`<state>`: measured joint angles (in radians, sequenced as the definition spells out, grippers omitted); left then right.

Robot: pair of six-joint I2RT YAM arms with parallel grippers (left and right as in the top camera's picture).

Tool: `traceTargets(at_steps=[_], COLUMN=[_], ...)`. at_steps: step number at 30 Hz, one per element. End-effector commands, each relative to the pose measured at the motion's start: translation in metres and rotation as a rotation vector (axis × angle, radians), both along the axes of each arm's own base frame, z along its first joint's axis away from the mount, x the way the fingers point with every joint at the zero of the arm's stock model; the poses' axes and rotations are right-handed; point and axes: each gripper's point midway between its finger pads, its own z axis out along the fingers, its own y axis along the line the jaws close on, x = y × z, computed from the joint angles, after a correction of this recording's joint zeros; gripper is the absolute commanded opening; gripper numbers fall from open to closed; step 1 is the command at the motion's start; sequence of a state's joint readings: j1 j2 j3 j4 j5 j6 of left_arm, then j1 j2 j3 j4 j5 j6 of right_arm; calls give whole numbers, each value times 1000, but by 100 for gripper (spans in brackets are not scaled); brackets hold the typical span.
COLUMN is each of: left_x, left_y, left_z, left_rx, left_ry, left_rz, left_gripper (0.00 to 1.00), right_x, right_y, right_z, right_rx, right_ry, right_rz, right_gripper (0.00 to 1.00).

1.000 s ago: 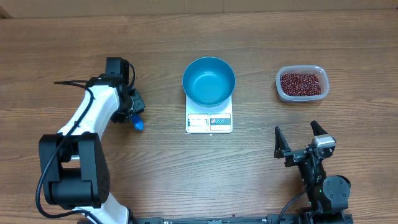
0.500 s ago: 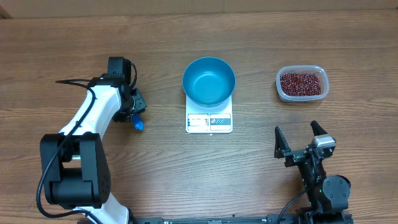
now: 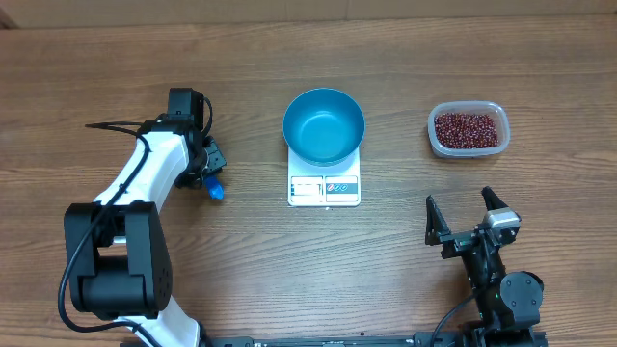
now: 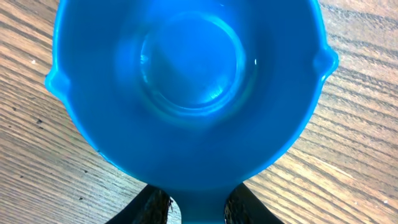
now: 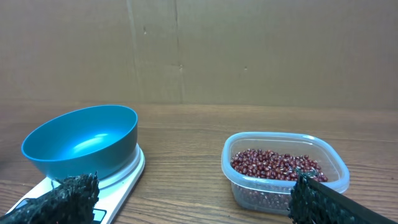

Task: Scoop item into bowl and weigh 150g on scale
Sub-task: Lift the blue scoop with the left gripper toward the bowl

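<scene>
Picking up the scoop seems the step: at 9 o'clock, the left gripper has its jaws flanking the handle, though I cannot tell if they grip. Bowl sits empty on scale, centre. Beans fill tub, 2 o'clock. Right gripper, 5 o'clock, gapes wide, empty. Next: lift scoop, carry to beans.

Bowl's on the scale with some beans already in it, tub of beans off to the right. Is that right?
Not quite: the bowl is on the scale, but it is empty; the overhead view shows its bare blue inside. The beans are all in the tub to the right.
</scene>
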<state>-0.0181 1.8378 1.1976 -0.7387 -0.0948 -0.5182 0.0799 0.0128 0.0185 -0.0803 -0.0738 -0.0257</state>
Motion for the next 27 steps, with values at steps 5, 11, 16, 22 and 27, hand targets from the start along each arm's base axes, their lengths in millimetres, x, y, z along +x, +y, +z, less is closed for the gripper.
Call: traceTargets(at_steps=[5, 11, 16, 22, 27], left_x=[-1, 0, 5, 17, 21], left_y=[-2, -4, -9, -12, -19], left_z=[-9, -7, 4, 37, 77], left_rx=[-4, -18, -49, -68, -137], left_ry=[16, 10, -17, -72, -103], left_rz=[0, -2, -7, -9, 68], left_gripper=[21, 11, 11, 11, 12], right_x=[0, 0, 0, 0, 0], right_y=[-2, -2, -2, -2, -2], right_z=[-2, -2, -2, -2, -2], right_rx=[3, 3, 3, 3, 3], right_ry=[-2, -2, -2, -2, -2], right_rz=[-8, -8, -8, -8, -8], right_gripper=[100, 100, 100, 100, 100])
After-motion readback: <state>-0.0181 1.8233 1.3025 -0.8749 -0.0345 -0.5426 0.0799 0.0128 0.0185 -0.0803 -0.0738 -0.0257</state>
